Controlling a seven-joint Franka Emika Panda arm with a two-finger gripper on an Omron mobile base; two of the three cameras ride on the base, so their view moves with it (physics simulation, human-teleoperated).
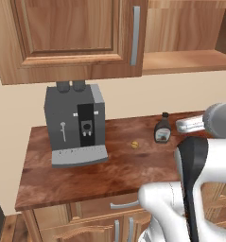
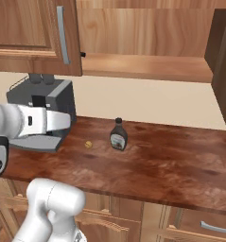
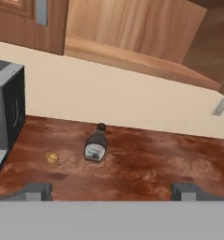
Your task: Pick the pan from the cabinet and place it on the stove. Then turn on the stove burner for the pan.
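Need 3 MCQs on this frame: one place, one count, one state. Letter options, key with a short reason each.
1. Where does the small yellow ball lie?
A. On the cabinet shelf
B. On the counter between the coffee machine and the dark bottle
C. On top of the coffee machine

2. How many bottles stand on the counter?
A. One
B. Two
C. Three

3. What is the state of the open section of the cabinet?
A. A pan sits on its shelf
B. Its shelf is bare but for a small black thing at the left end, as far as the views show
C. Plates are stacked on its shelf

Key: 1 B, the ball rests on the wood between machine and bottle in both base views. 2 A, a single dark bottle with a label is seen. 3 B, only a small black thing shows at the shelf's left end.
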